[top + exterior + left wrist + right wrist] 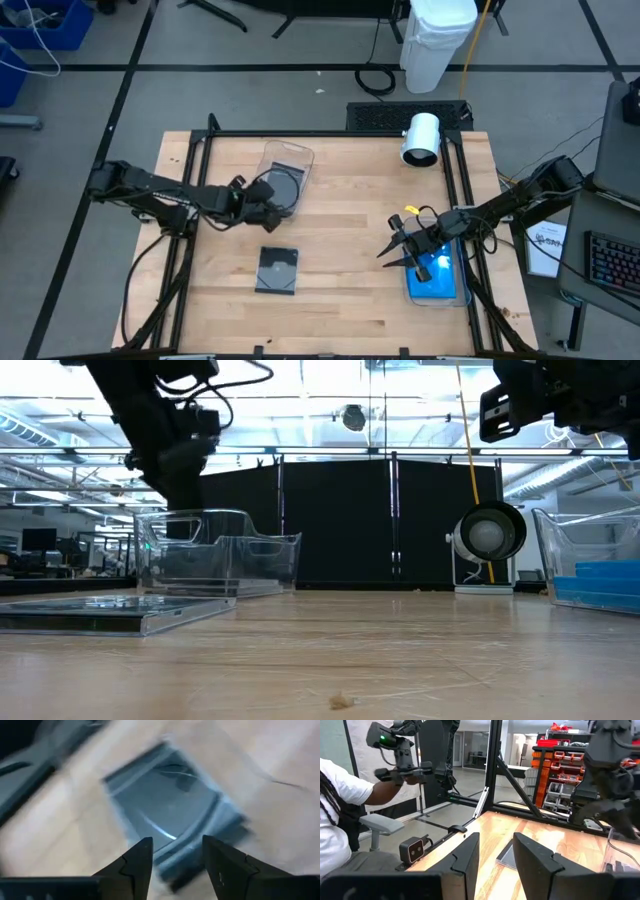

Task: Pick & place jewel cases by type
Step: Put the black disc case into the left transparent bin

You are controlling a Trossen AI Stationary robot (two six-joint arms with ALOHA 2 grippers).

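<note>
A grey jewel case with a clear front (277,270) lies flat on the table, and also shows at table height (100,612). My left gripper (272,218) hovers open between this case and a clear tub (287,172) that has a dark case inside. In the left wrist view the open gripper (175,847) looks down on the case inside the clear tub, with no touch showing. My right gripper (388,256) is open in the air beside a clear tub (462,290) holding bright blue cases (437,272). Its wrist view (496,840) faces across the table.
A white cylindrical device (421,138) stands at the far right of the table (340,300). Black frame rails run along both table sides. A seated person (340,815) holding a controller shows beyond the table's front side. Bare wood lies between the two tubs.
</note>
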